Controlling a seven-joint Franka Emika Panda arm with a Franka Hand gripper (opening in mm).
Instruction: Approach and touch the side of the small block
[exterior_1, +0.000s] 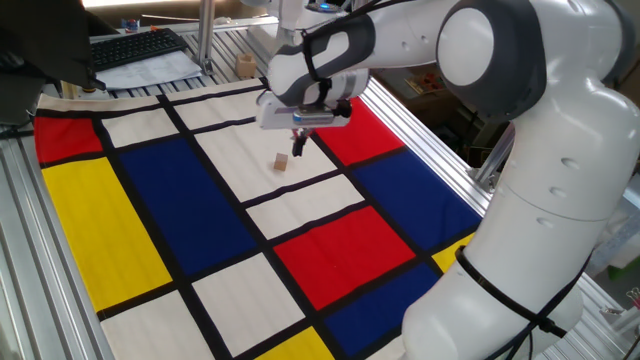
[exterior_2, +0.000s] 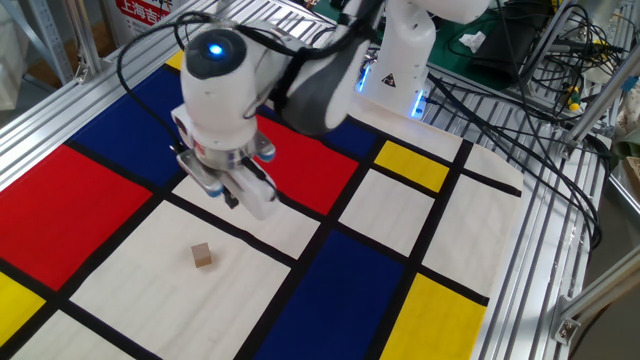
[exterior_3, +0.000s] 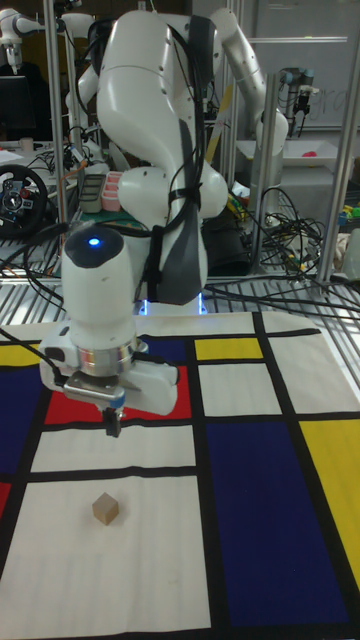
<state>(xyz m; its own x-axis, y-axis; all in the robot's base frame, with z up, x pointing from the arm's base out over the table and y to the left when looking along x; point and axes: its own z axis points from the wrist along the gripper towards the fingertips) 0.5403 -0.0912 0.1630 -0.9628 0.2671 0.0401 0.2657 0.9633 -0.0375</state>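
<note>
The small block sits alone on a white panel of the colour-blocked cloth covering the tabletop. The Franka arm's dark tool hangs above the cloth, near the cube but clear of it; its fingers are clenched.

The whiteboard reads "gra"; the red sign is too blurred.
</note>
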